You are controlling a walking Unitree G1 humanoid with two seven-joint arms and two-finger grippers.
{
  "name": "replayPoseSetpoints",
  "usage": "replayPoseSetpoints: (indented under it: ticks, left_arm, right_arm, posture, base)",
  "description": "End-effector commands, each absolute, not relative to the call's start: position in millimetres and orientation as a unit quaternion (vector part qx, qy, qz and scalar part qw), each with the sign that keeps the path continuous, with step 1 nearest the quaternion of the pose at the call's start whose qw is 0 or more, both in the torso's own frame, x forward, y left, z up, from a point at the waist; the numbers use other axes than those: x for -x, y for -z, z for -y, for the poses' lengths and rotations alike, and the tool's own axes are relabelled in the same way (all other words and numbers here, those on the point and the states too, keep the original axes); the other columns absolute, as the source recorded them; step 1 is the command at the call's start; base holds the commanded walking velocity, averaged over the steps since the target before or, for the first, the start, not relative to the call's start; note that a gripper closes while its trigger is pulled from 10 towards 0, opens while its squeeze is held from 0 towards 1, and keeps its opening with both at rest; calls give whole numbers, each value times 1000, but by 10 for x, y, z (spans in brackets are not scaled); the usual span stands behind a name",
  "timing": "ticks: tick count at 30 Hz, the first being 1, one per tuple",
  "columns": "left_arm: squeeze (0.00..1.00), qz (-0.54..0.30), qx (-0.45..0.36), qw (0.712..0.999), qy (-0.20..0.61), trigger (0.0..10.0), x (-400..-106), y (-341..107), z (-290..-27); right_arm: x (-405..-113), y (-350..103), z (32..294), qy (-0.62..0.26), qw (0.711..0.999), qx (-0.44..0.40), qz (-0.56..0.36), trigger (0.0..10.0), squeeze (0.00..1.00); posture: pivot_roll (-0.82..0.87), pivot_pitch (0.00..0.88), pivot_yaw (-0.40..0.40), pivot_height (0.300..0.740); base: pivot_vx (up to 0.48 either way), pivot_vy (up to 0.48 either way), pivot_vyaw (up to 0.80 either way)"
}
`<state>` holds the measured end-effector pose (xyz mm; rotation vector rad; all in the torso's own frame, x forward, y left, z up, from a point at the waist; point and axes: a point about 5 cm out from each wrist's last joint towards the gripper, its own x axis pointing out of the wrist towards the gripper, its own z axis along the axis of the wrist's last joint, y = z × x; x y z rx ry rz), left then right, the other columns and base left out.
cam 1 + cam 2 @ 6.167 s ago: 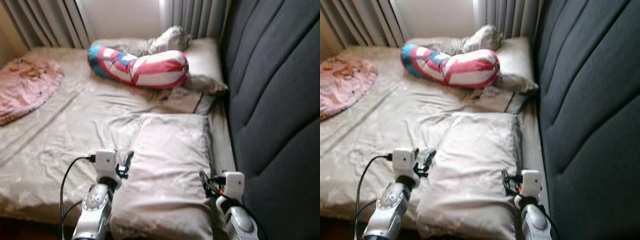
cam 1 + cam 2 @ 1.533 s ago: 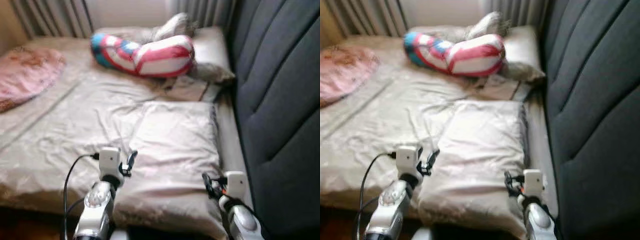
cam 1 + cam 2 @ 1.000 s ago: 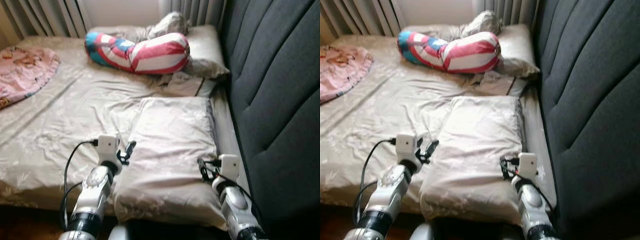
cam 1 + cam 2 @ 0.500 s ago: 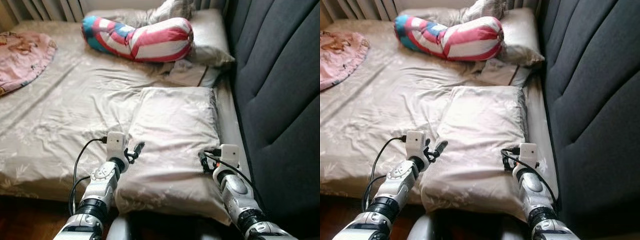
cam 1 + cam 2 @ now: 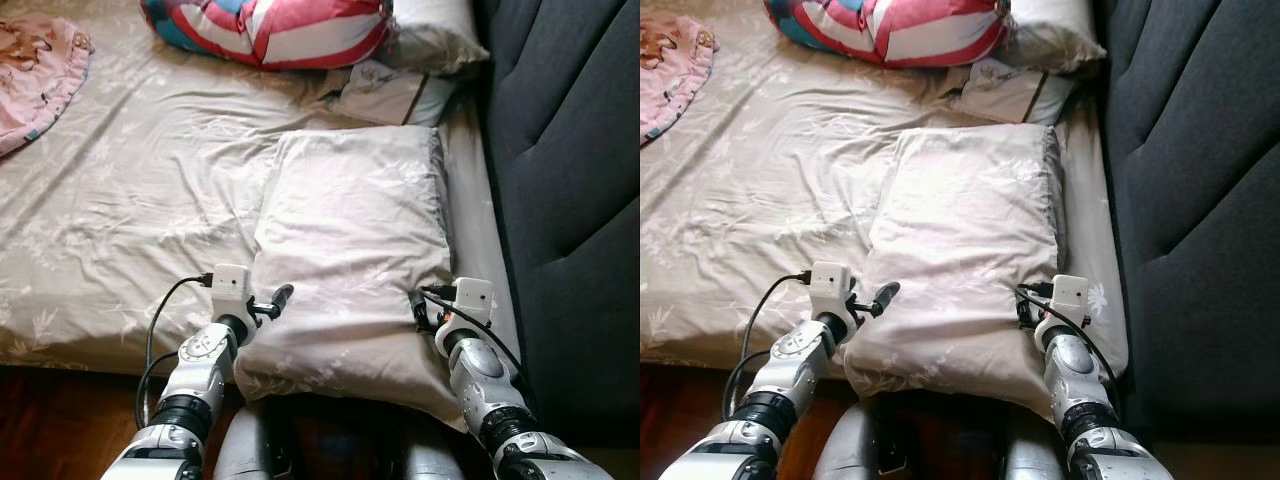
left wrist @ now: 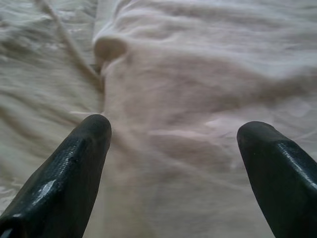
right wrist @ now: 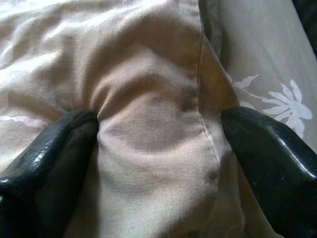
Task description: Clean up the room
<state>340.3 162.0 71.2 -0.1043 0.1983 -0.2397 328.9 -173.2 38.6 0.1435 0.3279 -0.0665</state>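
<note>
Lying lengthwise on bed (image 5: 120, 200), pale pillow (image 5: 350, 240) beside dark headboard (image 5: 570, 150). Left gripper (image 5: 272, 300) at pillow's 7 o'clock corner, jaws spread wide, released. Right gripper (image 7: 158, 129) at 5 o'clock edge, fingers (image 7: 54, 148) straddling bunched pillow fabric.

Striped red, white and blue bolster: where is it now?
The striped red, white and blue bolster lies at the bed's far end, beside the white pillow near the dark headboard.
</note>
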Motion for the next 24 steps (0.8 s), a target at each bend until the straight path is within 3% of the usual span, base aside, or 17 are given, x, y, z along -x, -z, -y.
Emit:
replayPoseSetpoints:
  ticks: [1, 2, 12, 24]
  left_arm:
    - [1000, -100, 54, 987, 111, 10000, -3360, -670, -1698]
    - [0, -95, 54, 988, 106, 10000, -3368, -692, -1721]
    - [0, -88, 47, 988, 119, 10000, -3366, -719, -1730]
    - [0, -86, 43, 990, 107, 10000, -3394, -757, -1807]
  right_arm:
    - [-3221, -285, 1718, 42, 978, -81, -185, 10000, 235]
    - [-3233, -300, 1713, 43, 978, -95, -181, 10000, 0]
    - [-3321, -436, 1795, 58, 978, -136, -148, 10000, 0]
    - [-3232, -237, 1722, 7, 963, -100, -250, 10000, 0]
  posture:
    - [-92, 342, 64, 651]
    - [-91, 344, 68, 651]
    - [-94, 336, 81, 651]
    - [-103, 310, 86, 651]
  base:
    - [0, 0, 0]
    - [0, 0, 0]
    - [0, 0, 0]
    - [0, 0, 0]
